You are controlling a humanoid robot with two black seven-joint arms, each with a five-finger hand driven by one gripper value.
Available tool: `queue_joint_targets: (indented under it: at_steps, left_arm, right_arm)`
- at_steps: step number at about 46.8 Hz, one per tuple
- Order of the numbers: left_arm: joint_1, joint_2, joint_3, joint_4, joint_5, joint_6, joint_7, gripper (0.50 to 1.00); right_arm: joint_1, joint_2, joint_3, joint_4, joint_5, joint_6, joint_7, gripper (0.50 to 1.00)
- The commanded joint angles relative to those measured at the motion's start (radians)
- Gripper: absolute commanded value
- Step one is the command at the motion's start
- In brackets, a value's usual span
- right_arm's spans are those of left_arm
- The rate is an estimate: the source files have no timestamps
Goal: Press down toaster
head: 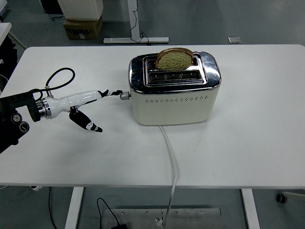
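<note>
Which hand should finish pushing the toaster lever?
Left. The left hand already has a fingertip at the lever knob on the toaster; no right arm is in view.

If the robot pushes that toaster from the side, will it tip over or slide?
The toaster probably won't tip: it looks wide and squat, sitting flat on the table. It might slide a little, since the tabletop looks smooth. Its white cord looks bendy and would likely trail along.

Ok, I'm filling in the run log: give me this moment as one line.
left hand: fingertip at toaster lever | toaster: bread slice partly sunk in back slot | right hand: not in view
</note>
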Motion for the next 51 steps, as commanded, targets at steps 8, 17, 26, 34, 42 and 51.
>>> queue_joint_targets:
  at_steps: [8, 17, 26, 34, 42, 51]
  left_arm:
    - [0.006, -0.011, 0.001, 0.0, 0.0, 0.0, 0.0, 1.0]
    - [0.008, -0.014, 0.001, 0.0, 0.002, 0.0, 0.0, 1.0]
    - [0.009, -0.014, 0.016, 0.001, 0.002, 0.0, 0.0, 1.0]
    - [0.02, -0.014, 0.021, 0.006, 0.002, 0.0, 0.0, 1.0]
    - [0.032, -0.014, 0.022, 0.006, 0.0, 0.001, 0.0, 1.0]
    - [0.037, -0.022, 0.024, 0.014, -0.001, 0.001, 0.0, 1.0]
  right_arm:
    - [0.0, 0.0, 0.0, 0.0, 0.0, 0.0, 0.0, 0.998]
    - [0.0, 0.0, 0.0, 0.0, 0.0, 0.0, 0.0, 0.998]
    - [0.0, 0.0, 0.001, 0.0, 0.0, 0.0, 0.0, 1.0]
    - [0.0, 0.0, 0.0, 0.0, 0.0, 0.0, 0.0, 0.998]
    - [0.0, 0.0, 0.001, 0.0, 0.0, 0.0, 0.0, 0.998]
    - [0.0, 0.0, 0.001, 0.0, 0.0, 0.0, 0.0, 0.998]
